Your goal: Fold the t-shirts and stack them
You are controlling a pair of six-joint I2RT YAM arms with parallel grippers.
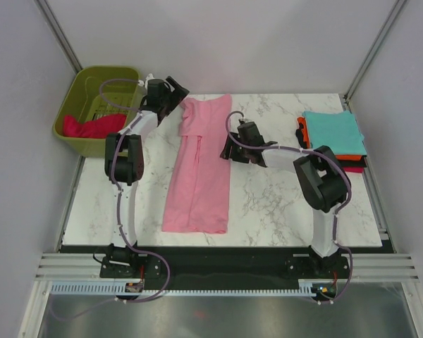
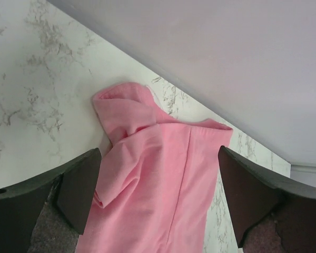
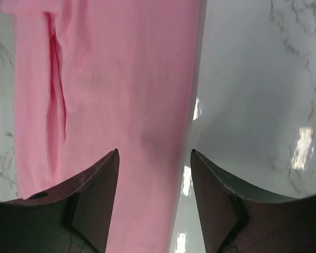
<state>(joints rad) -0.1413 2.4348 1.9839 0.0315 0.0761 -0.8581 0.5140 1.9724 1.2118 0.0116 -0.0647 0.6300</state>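
The light pink t-shirt (image 1: 201, 165) lies folded lengthwise into a long strip down the middle of the table. My left gripper (image 1: 175, 95) is open and empty above its far left corner; the wrist view shows the cloth (image 2: 158, 174) between the spread fingers. My right gripper (image 1: 230, 149) is open and empty over the shirt's right edge (image 3: 131, 95). A crimson red shirt (image 1: 92, 127) lies in the olive-green basket (image 1: 77, 91). Folded shirts are stacked at the far right, teal (image 1: 332, 132) on top, orange (image 1: 303, 131) and black under it, magenta at the bottom edge.
The basket stands off the table's far left corner. Grey walls close in the back and sides. The marble table (image 1: 289, 204) ends at a black strip near the arm bases.
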